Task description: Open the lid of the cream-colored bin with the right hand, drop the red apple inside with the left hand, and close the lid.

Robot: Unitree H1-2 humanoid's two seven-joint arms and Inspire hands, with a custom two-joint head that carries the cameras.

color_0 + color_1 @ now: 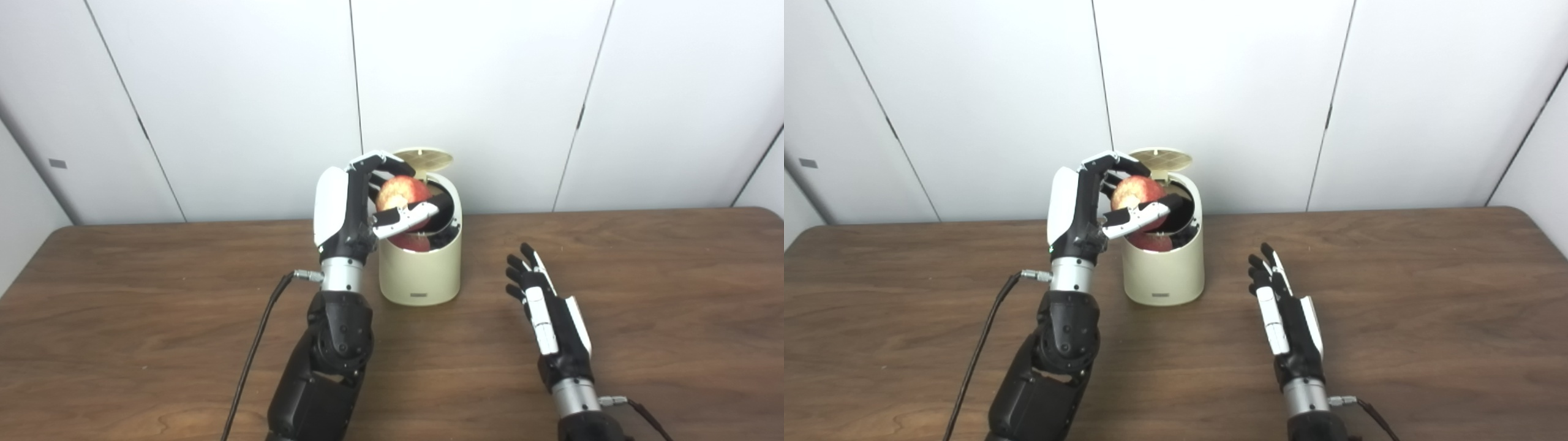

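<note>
I see the red apple [401,191] held just above the open mouth of the cream-colored bin [420,269], clasped by my left hand [358,205] with fingers [383,162] curled over its top and the thumb under its near side. Below it, inside the bin, something red shows; I cannot tell what it is. The lid [424,156] stands tipped up at the bin's far edge. The bin sits on the wooden table [153,318], toward the far side. My right hand [548,306] hovers to the right of the bin, nearer me, apart from it, fingers spread and holding nothing.
</note>
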